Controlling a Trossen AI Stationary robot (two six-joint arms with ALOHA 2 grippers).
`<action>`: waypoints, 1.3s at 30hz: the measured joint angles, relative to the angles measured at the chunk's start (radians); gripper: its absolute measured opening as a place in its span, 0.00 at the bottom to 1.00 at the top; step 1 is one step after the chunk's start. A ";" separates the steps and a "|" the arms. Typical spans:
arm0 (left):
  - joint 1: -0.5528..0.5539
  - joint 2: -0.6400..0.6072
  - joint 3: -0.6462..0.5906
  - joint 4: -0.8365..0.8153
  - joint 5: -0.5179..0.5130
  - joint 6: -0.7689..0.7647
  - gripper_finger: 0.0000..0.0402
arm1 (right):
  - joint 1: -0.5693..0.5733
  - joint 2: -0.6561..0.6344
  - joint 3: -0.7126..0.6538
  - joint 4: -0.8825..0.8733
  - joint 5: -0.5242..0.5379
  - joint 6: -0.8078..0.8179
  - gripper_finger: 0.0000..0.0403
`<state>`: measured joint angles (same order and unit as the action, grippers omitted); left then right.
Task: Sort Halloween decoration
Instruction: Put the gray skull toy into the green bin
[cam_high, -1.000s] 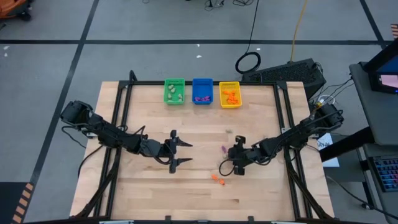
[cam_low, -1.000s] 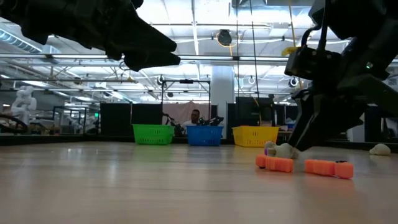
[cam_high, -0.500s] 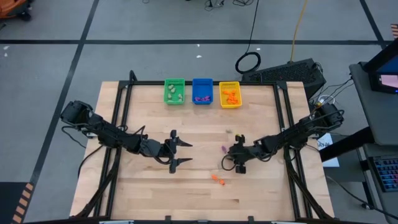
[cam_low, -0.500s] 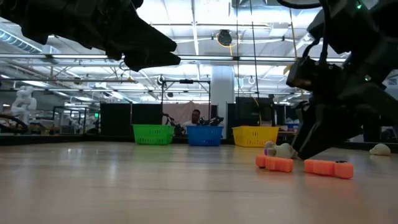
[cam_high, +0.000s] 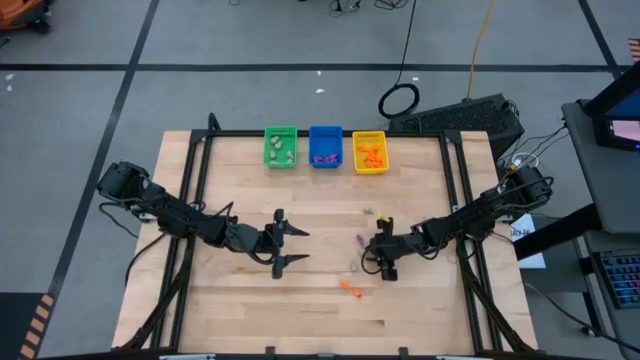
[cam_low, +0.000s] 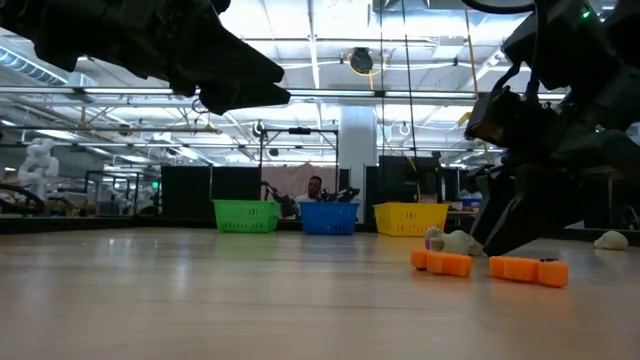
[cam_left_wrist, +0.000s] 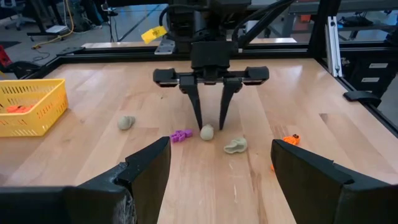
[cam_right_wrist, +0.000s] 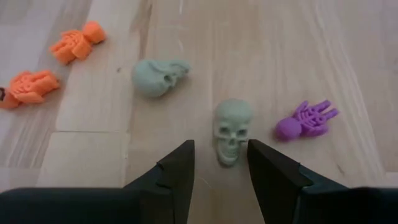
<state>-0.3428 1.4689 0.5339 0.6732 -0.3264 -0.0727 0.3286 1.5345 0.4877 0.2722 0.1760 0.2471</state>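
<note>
A pale skull trinket (cam_right_wrist: 231, 130) is seen lying on the wooden worktop (cam_high: 320, 310), and everything else is placed from it. The right gripper (cam_right_wrist: 219, 167) is lowered just over the skull, its jaws parted to either side with the skull's lower end between the tips; no contact can be made out, and nothing is clamped. Just beside the skull a purple skeleton (cam_right_wrist: 306, 120) is laid, and a second pale skull (cam_right_wrist: 158, 76) lies tipped over on the other side. Farther off past that one, two orange skeletons (cam_right_wrist: 53, 63) are found near the worktop's front edge. Well apart from the skull, across the worktop, the left gripper (cam_high: 288, 243) is held above the boards with its jaws spread wide and empty. At the far edge, a green bin (cam_high: 280, 146), a blue bin (cam_high: 325, 146) and a yellow bin (cam_high: 369, 152) are lined up, each with trinkets inside. In the low view, a person (cam_low: 314, 188) is seen beyond the bins.
</note>
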 joint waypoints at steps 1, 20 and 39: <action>0.000 0.000 0.000 0.000 0.000 0.000 0.68 | 0.000 0.000 0.000 0.000 -0.001 0.004 0.34; 0.000 0.000 0.000 0.000 0.000 0.000 0.68 | 0.000 0.000 0.000 0.000 0.039 0.107 0.34; 0.000 0.000 0.000 0.001 0.000 0.000 0.68 | 0.000 0.000 0.000 0.000 0.059 0.071 0.17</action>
<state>-0.3431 1.4685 0.5335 0.6737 -0.3264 -0.0731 0.3290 1.5345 0.4877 0.2724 0.2351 0.3186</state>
